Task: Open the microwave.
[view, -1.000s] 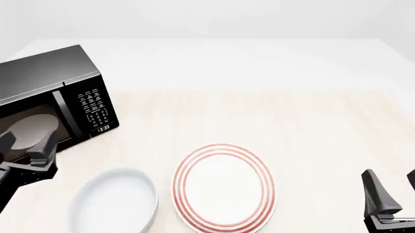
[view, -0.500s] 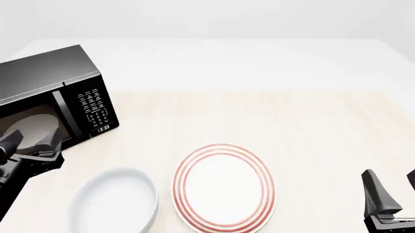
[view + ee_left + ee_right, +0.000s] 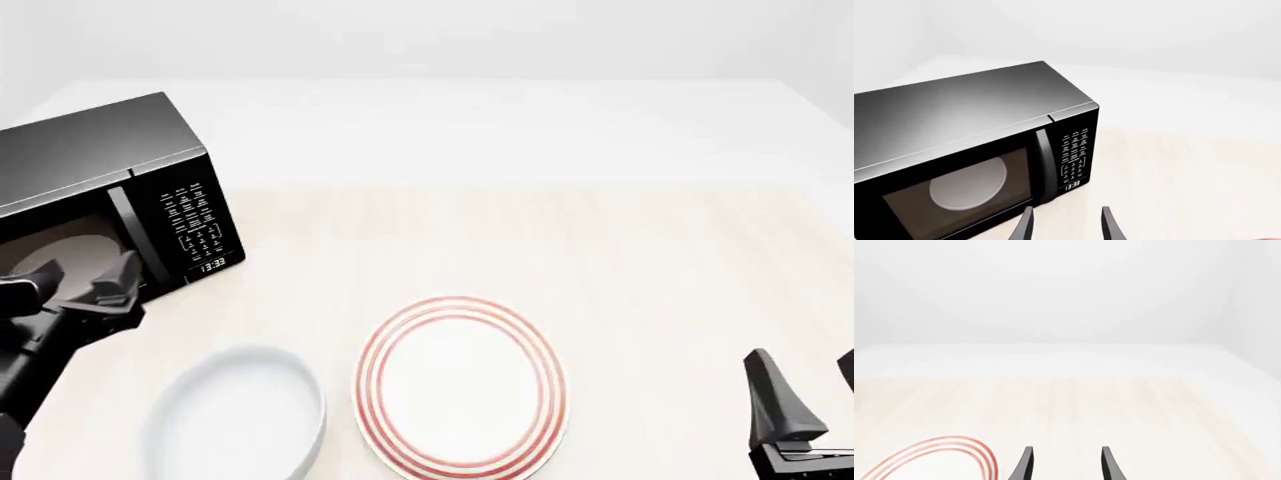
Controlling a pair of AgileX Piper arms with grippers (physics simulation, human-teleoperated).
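- Left claw (image 3: 83, 272): released, fingers spread with a clear gap, nothing between them. It sits in front of the microwave door, low on the front view's left side, not touching the door as far as the pictures show.
- In the left wrist view the left claw (image 3: 1066, 225) aims at the tabletop just in front of the microwave's lower front corner, below the handle and keypad; both finger tips show, apart.
- Right claw (image 3: 805, 400): released, fingers apart, empty. It is at the front view's bottom right corner, well apart from everything else; only partly in frame there.
- In the right wrist view the right claw (image 3: 1066, 465) points across bare tabletop, with the edge of the striped plate (image 3: 941, 457) off to one side.
- Microwave (image 3: 100, 160): black box at the far left of the tabletop (image 3: 561, 240), turned at an angle so its front faces the left arm. Door is shut.
- Vertical bar handle (image 3: 1044, 165) sits between the window and the keypad (image 3: 1074, 155); display (image 3: 1072, 186) reads 13:33.
- White turntable (image 3: 967, 182) is visible through the door glass.
- Red-ringed plate (image 3: 461, 385) lies near the front centre of the tabletop; a plain white bowl (image 3: 240, 415) lies just beside it on the left, near the left claw.
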